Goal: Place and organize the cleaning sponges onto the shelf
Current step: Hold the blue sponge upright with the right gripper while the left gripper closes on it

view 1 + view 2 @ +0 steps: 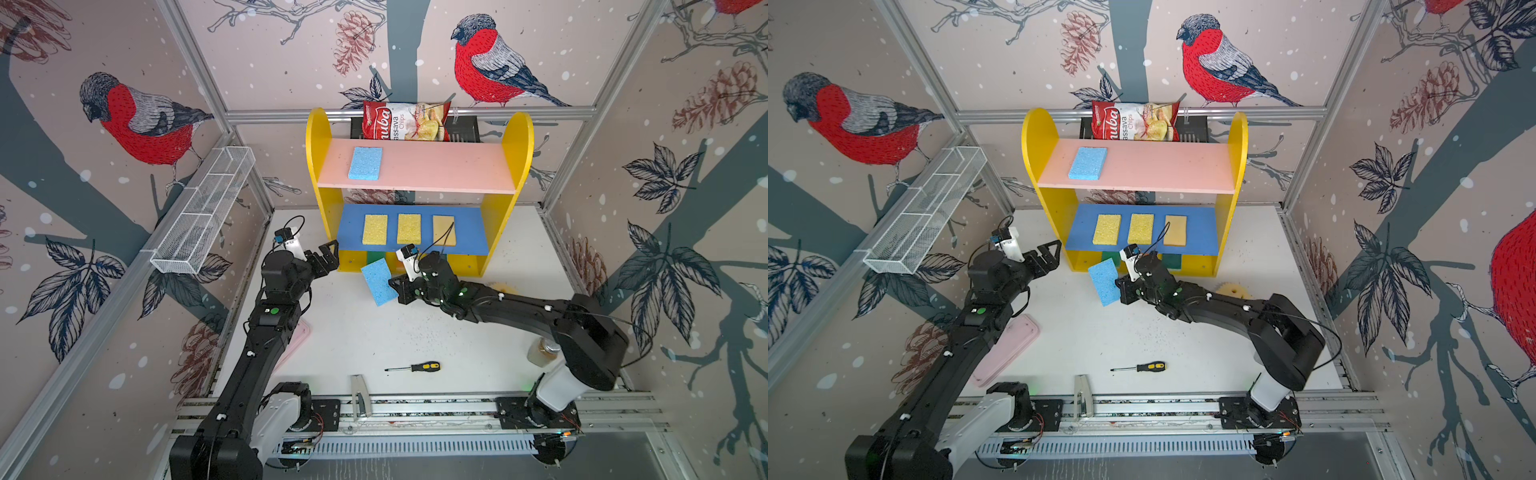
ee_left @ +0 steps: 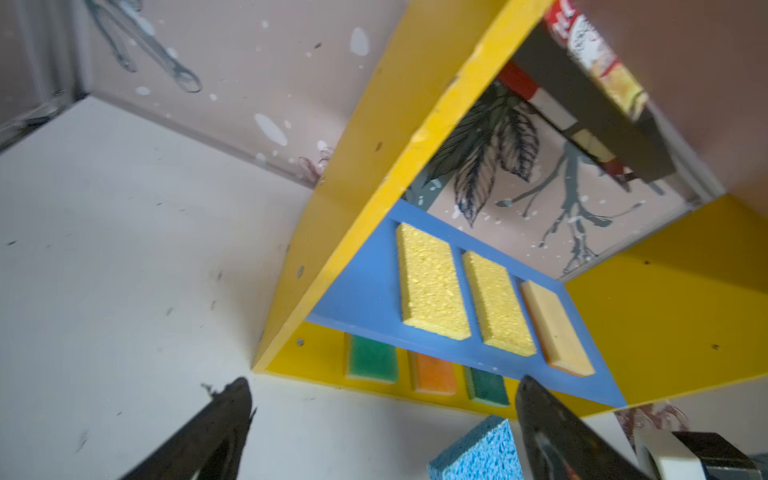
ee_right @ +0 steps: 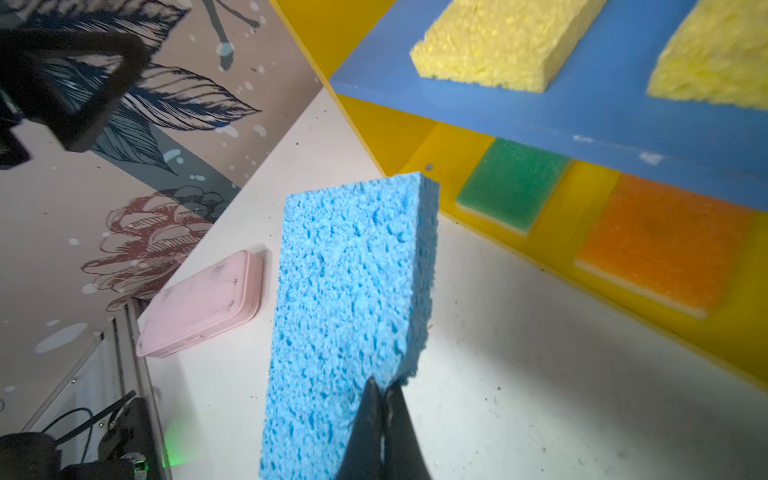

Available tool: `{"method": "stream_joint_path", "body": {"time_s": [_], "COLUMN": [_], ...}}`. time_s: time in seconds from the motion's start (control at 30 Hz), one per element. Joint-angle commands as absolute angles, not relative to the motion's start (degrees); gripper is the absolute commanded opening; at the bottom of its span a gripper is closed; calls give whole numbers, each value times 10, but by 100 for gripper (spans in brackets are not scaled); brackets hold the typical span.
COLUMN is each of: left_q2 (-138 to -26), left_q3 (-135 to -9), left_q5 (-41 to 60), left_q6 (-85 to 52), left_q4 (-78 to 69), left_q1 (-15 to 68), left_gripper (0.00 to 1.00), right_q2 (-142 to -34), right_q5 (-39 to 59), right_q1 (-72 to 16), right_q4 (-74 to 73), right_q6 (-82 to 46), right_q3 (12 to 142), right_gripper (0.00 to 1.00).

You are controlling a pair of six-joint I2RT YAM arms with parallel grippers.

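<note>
While a light blue sponge (image 1: 376, 282) was pinched at one edge by the right gripper (image 1: 394, 287) close in front of the shelf (image 1: 316, 141), the left gripper (image 1: 328, 255) was held wide near its side panel. Base sponges (image 2: 434, 374) were half hidden beneath the blue board (image 2: 365, 291).

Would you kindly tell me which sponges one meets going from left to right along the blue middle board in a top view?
Left yellow sponge → middle yellow sponge → pale orange sponge.
</note>
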State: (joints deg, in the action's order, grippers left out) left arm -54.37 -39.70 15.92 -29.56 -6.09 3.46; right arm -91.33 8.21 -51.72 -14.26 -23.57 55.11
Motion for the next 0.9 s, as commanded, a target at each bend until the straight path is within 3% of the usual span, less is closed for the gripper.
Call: {"method": "stream_joint_path", "body": {"time_s": [0.0,0.13,0.4,0.53,0.7,0.73,0.87], "left_q2": [-560,-607,-649,-684,-718,-720,-726], "left_q3": [-394,-426,-399,-410,-433,-436,-441], "left_q5": [286,316,352,401,419,421,415], "left_q6": [-286,-240,-302,-339,-355,-359,-368], "left_q4": [-150,-135,-225,-277,-296,-302,-307], "left_q1": [62,151,172,186,214,218,221], "left_gripper": [98,98,94,73,58,51,3], "right_q2": [-883,-856,-819,-805,-804,-804,-807], "right_q5": [75,103,164,170,183,186,185], "right_q1": [-503,-476,-430,-430,-432,-434,-441], "right_q4": [-200,-224,-256,-264,-265,-266,-262], "right_q6": [-258,-271,-307,-308,-314,-312,-301], "right_q3": [535,519,505,503,511,512,517], "right_gripper": [0,0,0,0,0,0,0]}}
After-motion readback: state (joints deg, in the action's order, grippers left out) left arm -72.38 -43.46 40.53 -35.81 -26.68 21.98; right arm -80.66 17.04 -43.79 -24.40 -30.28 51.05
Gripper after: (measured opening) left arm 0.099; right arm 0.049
